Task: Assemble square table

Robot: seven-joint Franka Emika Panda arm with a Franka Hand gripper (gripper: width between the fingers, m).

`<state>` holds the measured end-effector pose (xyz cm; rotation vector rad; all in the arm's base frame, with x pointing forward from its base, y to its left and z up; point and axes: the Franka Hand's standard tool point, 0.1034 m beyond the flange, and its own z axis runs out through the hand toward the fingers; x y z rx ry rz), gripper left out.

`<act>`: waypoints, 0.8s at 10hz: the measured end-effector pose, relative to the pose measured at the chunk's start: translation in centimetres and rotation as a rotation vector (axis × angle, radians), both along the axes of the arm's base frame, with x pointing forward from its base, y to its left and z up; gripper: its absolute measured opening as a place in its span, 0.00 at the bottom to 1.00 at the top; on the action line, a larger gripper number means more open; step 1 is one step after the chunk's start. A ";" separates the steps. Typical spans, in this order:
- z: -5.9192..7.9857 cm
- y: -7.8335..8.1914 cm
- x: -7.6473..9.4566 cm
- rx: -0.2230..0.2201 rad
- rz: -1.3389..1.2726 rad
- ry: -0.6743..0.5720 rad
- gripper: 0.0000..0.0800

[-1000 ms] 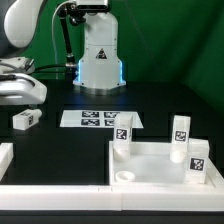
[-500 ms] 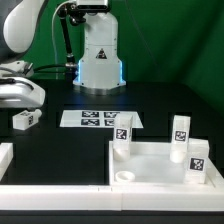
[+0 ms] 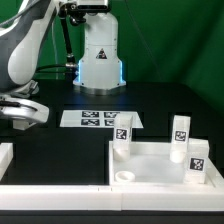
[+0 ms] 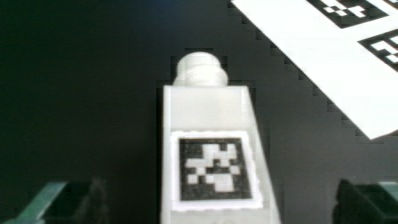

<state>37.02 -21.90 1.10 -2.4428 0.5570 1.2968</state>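
Note:
The white square slab (image 3: 160,168) with a raised rim lies at the front right in the exterior view. Three tag-marked leg blocks stand in its corners (image 3: 122,133), (image 3: 180,130), (image 3: 197,160). A round socket (image 3: 125,177) shows at its near left corner. A fourth leg block (image 4: 210,140) lies on the black table, with a rounded peg end and a tag face up. My gripper (image 4: 214,205) is open and straddles this block, with a dark gap at each side between finger and block. In the exterior view the gripper (image 3: 25,113) is low at the left and partly hides the block.
The marker board (image 3: 100,118) lies at the middle back and shows beside the leg in the wrist view (image 4: 338,45). Long white border bars run along the front (image 3: 60,195) and left (image 3: 4,155). The robot base (image 3: 100,60) stands at the back.
My arm has swung over and come down onto the loose leg at the left. The leg showed beside the gripper before and is now partly covered by it. The slab and its legs have not moved.

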 end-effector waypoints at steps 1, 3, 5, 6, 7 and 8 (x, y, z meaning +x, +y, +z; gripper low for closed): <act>0.0 0.0 0.0 0.000 -0.001 0.000 0.67; 0.0 0.0 0.0 0.000 -0.001 0.001 0.50; 0.0 0.0 0.0 0.000 -0.001 0.001 0.36; 0.0 0.0 0.0 0.000 -0.001 0.001 0.36; 0.0 0.0 0.0 0.000 -0.001 0.001 0.36; 0.0 0.0 0.0 0.000 -0.001 0.001 0.36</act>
